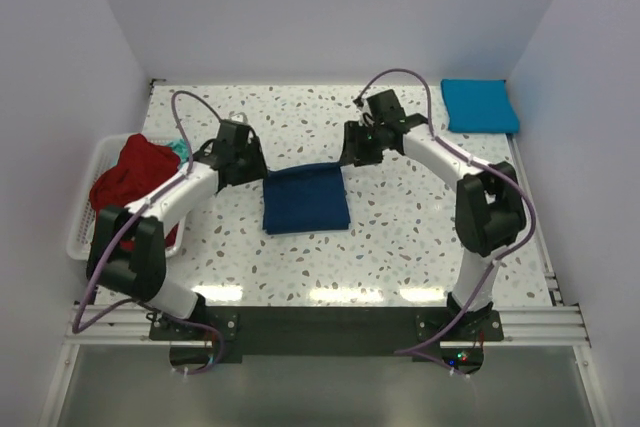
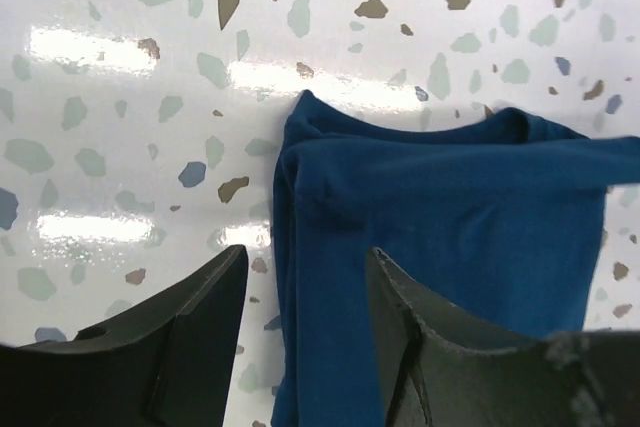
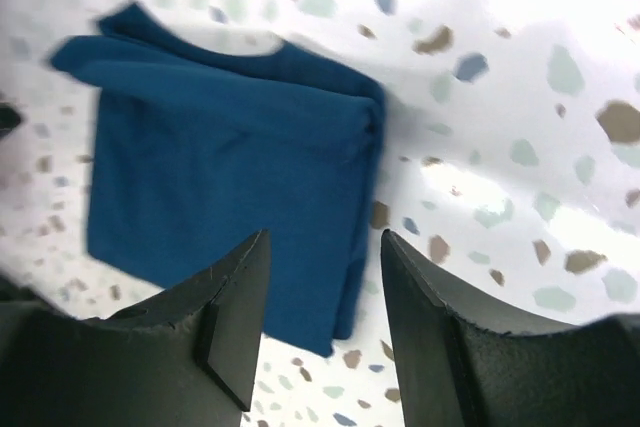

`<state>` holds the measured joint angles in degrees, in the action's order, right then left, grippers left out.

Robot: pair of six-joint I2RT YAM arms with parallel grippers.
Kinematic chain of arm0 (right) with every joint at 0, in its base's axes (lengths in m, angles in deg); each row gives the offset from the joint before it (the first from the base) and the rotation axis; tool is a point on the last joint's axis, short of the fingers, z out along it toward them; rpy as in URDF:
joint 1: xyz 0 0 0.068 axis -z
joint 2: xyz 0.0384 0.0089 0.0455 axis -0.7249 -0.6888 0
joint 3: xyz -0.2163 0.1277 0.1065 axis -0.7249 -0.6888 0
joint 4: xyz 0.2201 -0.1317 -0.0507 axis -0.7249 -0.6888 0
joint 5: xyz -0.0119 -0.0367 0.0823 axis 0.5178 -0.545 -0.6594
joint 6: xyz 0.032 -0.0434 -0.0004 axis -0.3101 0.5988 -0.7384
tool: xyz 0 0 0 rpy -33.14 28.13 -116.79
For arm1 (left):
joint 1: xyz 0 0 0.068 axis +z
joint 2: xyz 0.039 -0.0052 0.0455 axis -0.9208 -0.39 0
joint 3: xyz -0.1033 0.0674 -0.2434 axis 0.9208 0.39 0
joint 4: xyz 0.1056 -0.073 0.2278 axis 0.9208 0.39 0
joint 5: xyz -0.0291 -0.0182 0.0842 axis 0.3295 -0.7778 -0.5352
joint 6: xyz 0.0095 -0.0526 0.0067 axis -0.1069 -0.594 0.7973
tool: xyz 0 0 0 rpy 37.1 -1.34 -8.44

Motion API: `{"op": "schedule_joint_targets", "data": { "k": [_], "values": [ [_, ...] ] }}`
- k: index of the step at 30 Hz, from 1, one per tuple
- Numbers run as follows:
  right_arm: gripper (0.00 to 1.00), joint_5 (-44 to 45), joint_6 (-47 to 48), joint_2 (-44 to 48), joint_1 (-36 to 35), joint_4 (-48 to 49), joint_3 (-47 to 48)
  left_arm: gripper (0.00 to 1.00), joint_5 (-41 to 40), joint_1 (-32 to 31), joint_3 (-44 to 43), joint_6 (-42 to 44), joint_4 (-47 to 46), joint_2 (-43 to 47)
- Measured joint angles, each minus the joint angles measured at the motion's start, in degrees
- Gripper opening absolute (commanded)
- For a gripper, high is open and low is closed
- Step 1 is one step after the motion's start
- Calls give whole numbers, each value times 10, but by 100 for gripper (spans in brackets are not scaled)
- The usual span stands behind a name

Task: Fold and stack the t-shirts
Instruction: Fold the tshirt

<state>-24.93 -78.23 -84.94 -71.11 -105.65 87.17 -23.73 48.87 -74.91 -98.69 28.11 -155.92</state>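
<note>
A navy blue t-shirt [image 1: 305, 199] lies folded into a flat rectangle in the middle of the table. My left gripper [image 1: 260, 168] hovers open over its far left corner. In the left wrist view the folded edge of the navy t-shirt [image 2: 450, 217] runs under the gap of the left gripper [image 2: 306, 252], and nothing is gripped. My right gripper [image 1: 351, 154] is open above the far right corner. The right wrist view shows the navy t-shirt [image 3: 220, 157] lying free below the right gripper [image 3: 325, 237]. A turquoise t-shirt [image 1: 479, 105] lies folded at the back right.
A white slatted basket [image 1: 85, 217] stands at the left table edge, holding a crumpled red t-shirt [image 1: 135, 179] with a bit of teal cloth [image 1: 181, 148] behind it. White walls close in the table on three sides.
</note>
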Motion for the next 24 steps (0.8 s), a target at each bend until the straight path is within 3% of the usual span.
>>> {"op": "schedule_joint_targets", "data": {
  "k": [4, 10, 15, 24],
  "values": [
    [52, -100, -5, 30, 12, 99, -47, 54, 16, -9, 50, 8, -34, 70],
    [51, -248, -53, -22, 10, 243, -93, 33, 75, -63, 88, 21, -116, 69],
    [51, -306, -97, -102, 10, 322, -82, 24, 113, -47, 81, 21, -200, -9],
    [53, -320, -153, -202, 37, 393, -19, 21, 133, 13, -10, 20, -238, -180]
  ]
}}
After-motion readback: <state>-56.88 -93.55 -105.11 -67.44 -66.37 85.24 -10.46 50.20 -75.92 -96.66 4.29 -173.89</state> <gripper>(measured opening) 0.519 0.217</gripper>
